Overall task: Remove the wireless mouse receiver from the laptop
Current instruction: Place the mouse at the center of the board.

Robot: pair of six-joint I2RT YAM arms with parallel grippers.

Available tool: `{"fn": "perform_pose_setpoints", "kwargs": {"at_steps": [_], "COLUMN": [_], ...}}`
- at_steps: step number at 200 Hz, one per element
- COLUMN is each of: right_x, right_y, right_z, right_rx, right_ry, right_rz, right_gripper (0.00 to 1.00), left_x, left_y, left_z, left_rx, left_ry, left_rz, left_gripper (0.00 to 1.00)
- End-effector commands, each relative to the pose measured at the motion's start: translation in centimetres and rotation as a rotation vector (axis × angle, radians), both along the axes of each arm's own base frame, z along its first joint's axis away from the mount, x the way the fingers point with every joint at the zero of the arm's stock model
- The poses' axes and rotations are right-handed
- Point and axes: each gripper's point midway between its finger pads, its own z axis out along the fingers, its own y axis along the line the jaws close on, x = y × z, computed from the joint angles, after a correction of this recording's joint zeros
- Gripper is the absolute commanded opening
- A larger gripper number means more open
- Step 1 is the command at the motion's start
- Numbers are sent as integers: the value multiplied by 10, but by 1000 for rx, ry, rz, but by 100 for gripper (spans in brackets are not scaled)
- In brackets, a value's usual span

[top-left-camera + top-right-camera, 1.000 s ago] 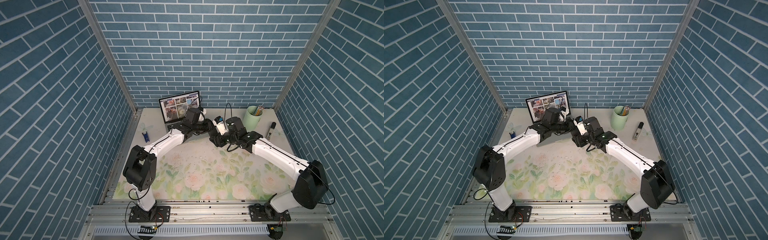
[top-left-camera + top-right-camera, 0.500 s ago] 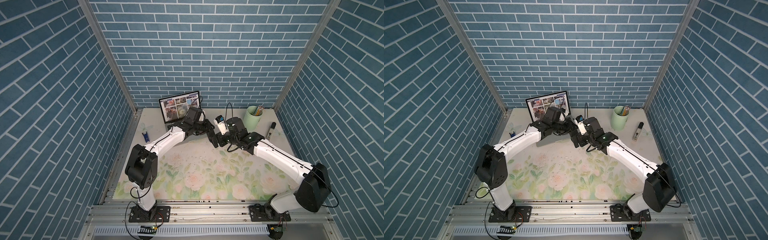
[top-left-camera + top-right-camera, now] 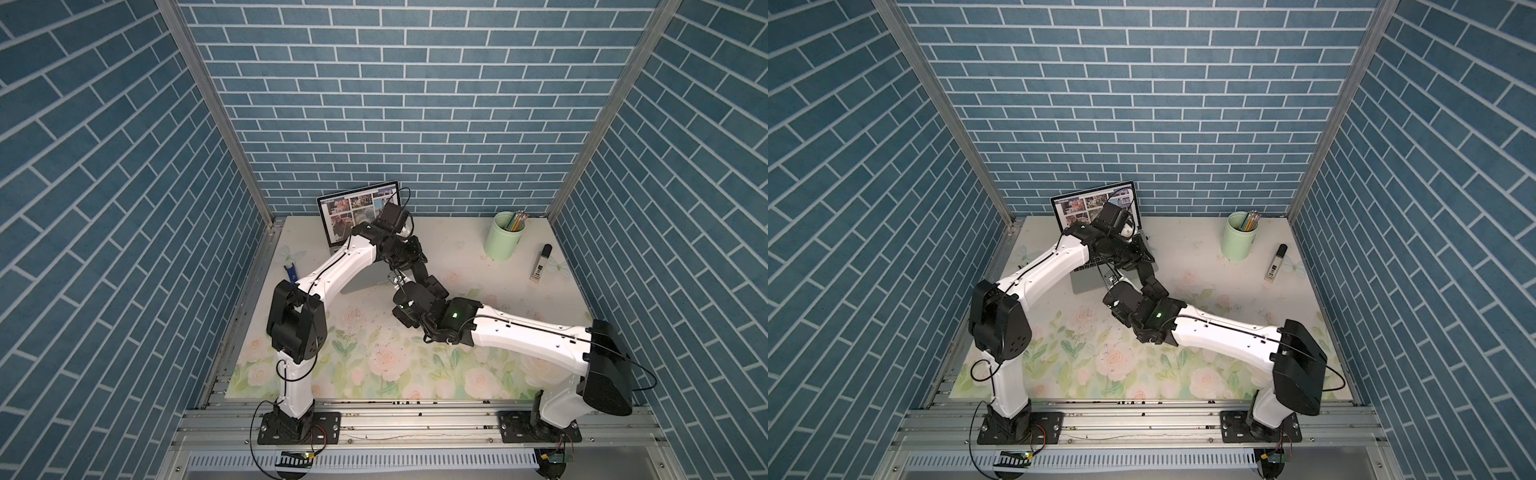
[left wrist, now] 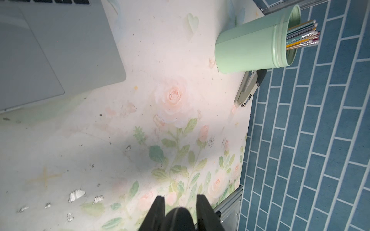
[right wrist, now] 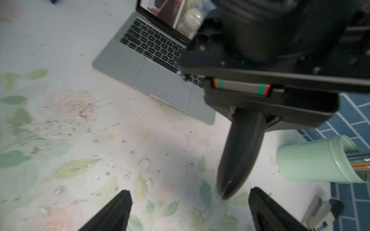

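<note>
Springs the right tool wide and empty just off the laptop's front corner, half-shut a second ago, keeps the left tool clamped on the black mouse, leaves the wireless mouse receiver undiscernible anywhere, so removal unconfirmed.

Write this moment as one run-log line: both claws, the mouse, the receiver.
left claw: shut on black mouse | right claw: open, empty, facing mouse | receiver: not visible | laptop: open
</note>
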Motion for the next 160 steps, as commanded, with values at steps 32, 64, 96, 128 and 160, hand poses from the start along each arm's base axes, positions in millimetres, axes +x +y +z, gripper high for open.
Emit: {"fn": "perform_pose_setpoints", "kwargs": {"at_steps": [32,64,96,128,160], "right_x": [22,22,24,26,32], "right_y": [-9,0,2,3,1], "right_z": [6,-2,7,20,18], "right_rx": [-50,-27,-6,-2,-16], "right_ry": [-133,-134,-179,-228,-227], "right_rz": [-93,-54,-35,-10,-11], "right_gripper": [94,92,86,78,71], "left_x": [-15,-21,-27,-30,-32], "left_y": [8,7,7,7,5], "left_z": [35,34,35,31,33], "left_rx": [-82,-105,-113,-118,-132], "left_ry": [3,23,33,46,52], "left_rz": [22,22,18,15,11], "left_gripper": [0,0,0,0,0]}}
